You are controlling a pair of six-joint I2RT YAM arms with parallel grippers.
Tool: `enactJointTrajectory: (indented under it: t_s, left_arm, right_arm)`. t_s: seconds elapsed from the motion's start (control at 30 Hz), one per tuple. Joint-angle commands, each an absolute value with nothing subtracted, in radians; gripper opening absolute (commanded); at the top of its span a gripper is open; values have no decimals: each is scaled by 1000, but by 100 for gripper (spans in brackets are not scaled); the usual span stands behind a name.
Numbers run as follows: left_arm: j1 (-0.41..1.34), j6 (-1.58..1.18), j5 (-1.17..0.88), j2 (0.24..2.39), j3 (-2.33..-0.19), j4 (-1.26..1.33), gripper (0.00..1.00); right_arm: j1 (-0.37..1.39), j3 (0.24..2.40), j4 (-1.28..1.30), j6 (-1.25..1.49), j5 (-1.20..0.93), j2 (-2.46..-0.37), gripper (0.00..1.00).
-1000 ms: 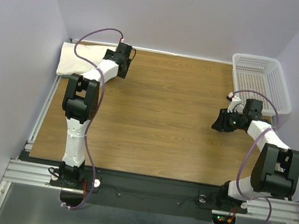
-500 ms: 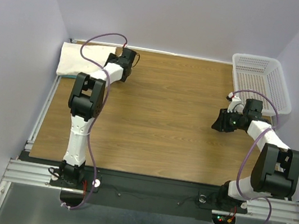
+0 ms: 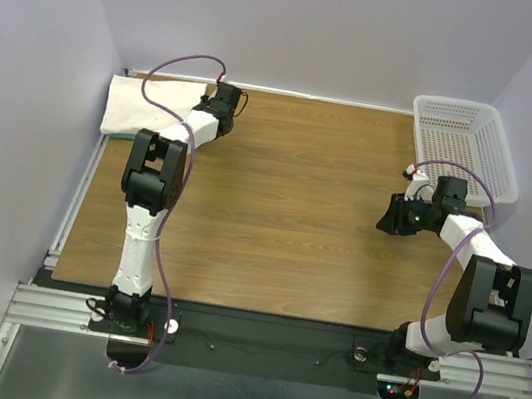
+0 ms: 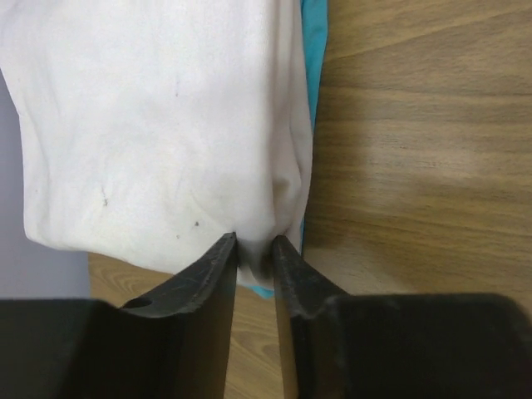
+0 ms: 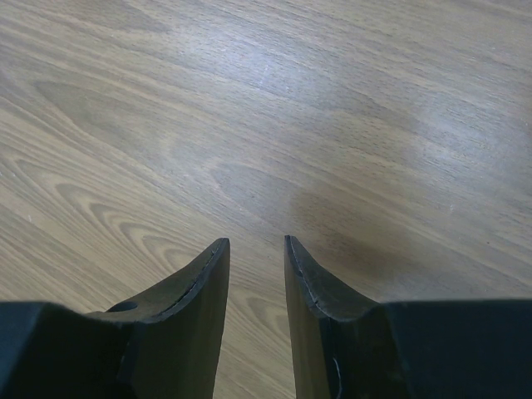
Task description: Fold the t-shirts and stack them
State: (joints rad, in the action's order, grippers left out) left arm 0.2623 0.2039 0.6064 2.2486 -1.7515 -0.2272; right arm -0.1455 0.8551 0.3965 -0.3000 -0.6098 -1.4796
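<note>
Closure: left gripper (image 4: 254, 241), wide a second ago, now pinches cream-white t-shirt (image 4: 158, 125) edge, turquoise t-shirt (image 4: 314, 50) beneath, at table (image 3: 284, 213) far-left corner, probably for straightening; right gripper (image 5: 254, 241) parted, empty, table's right side.

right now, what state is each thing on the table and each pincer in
cream-white t-shirt, folded, top of the stack at the far left corner
turquoise t-shirt, beneath it, only an edge showing
mesh basket, upright at the far right corner
left pincer, narrow gap at the white shirt's edge, grip unclear
right pincer, slightly open, holding nothing, over the table
</note>
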Motion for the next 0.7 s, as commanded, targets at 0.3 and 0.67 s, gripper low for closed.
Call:
enactJointTrajectory:
  t_s: [0.3, 0.67]
  left_arm:
    - [226, 222, 578, 2069, -1767, -199, 13]
    - [133, 183, 381, 2036, -1741, -222, 11]
  right_arm:
    - [-153, 885, 397, -311, -614, -1448, 38]
    - [-155, 884, 397, -313, -612, -1450, 38]
